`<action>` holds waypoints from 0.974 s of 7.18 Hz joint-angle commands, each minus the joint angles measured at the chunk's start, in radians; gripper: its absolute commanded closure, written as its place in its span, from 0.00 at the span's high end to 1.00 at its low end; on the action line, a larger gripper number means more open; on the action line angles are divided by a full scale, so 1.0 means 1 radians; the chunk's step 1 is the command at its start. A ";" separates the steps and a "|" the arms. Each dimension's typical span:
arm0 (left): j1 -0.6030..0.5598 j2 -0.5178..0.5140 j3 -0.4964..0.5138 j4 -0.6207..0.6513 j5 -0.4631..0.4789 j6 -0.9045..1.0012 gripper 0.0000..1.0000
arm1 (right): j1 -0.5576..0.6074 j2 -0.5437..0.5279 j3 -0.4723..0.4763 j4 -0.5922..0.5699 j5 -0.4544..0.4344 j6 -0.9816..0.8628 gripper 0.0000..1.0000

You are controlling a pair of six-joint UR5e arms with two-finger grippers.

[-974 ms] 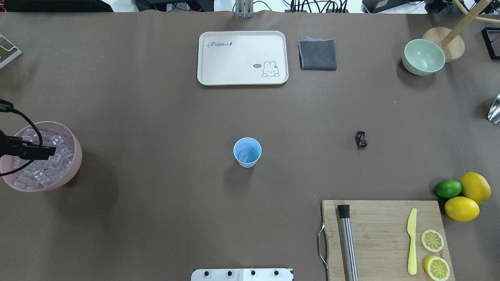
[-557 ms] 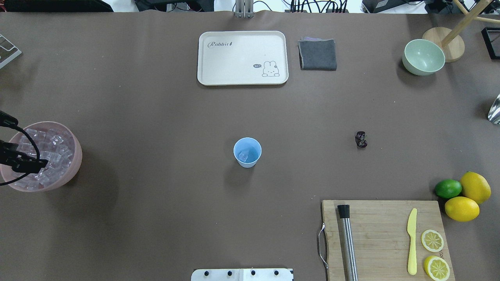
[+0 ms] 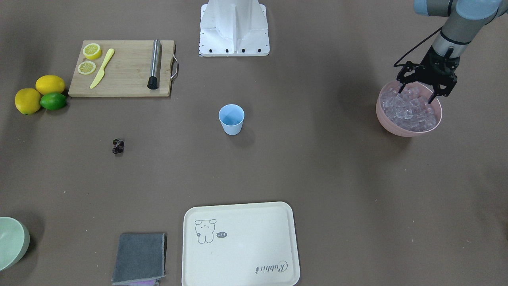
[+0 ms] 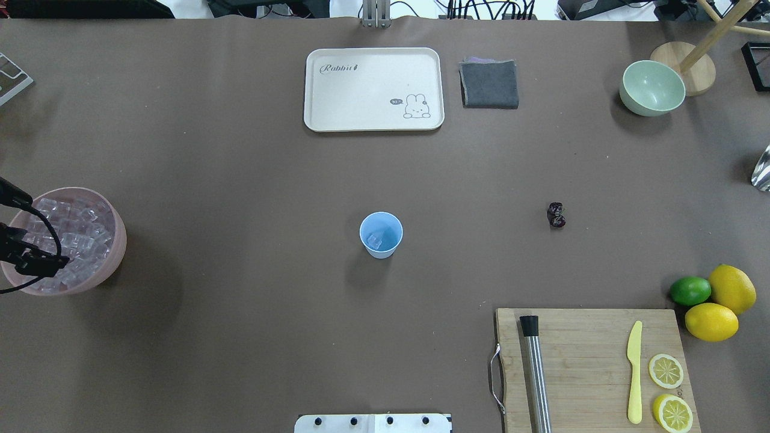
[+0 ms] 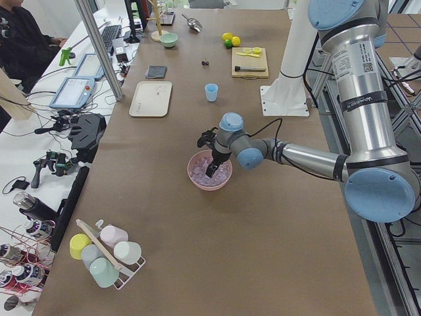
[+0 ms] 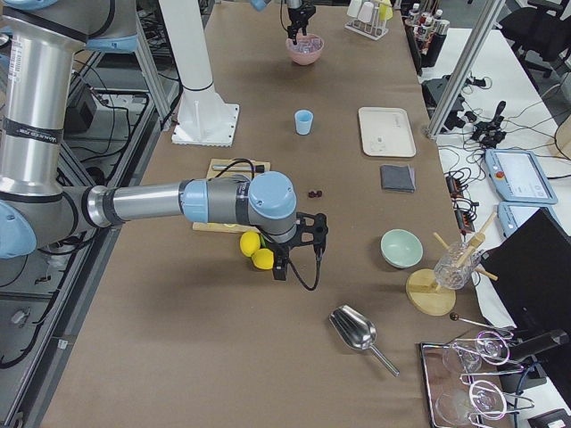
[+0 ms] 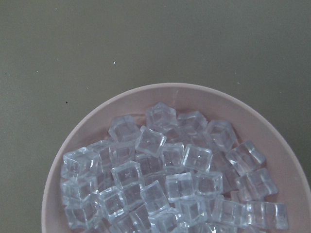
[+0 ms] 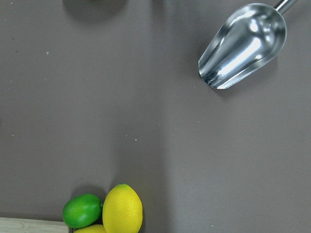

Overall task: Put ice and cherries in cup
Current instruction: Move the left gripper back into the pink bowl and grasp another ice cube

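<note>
Over on the front-facing view, the left gripper [image 3: 416,92] hangs with fingers spread wide above the ice [image 3: 408,109] in the pink bowl [image 3: 405,131]. The cup [image 3: 231,119] stands mid-table, with the cherries [image 3: 118,146] well apart from it. Overhead, one cube [image 4: 374,242] sits inside the cup. From the right-side view, the right gripper [image 6: 299,260] is near the lemons [image 6: 254,250], and its fingers stand open.

Only clear word on my table: "Rabbit", cursive, in a corner of the cream tray [image 4: 373,84]; front view shows it upside down. The speech bubble [image 4: 395,101] by the bunny drawing [image 4: 416,106] reads approx. "hi~". The QR sticker [image 5: 364,56] on my left arm has txt too small to read.
</note>
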 commanded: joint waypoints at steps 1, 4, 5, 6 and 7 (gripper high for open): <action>0.001 0.001 0.042 -0.045 -0.044 0.008 0.97 | 0.000 0.001 0.001 0.012 -0.002 -0.001 1.00; -0.008 0.002 0.043 -0.044 -0.110 -0.005 0.97 | 0.000 0.000 0.009 0.013 -0.002 -0.001 1.00; -0.008 0.028 0.045 -0.044 -0.114 -0.005 0.97 | 0.000 0.001 0.009 0.013 -0.002 -0.001 1.00; -0.022 0.045 0.040 -0.044 -0.118 -0.006 0.97 | 0.000 0.001 0.010 0.013 -0.002 -0.001 1.00; -0.025 0.053 0.043 -0.044 -0.127 -0.006 0.97 | 0.000 0.001 0.013 0.013 -0.002 0.000 1.00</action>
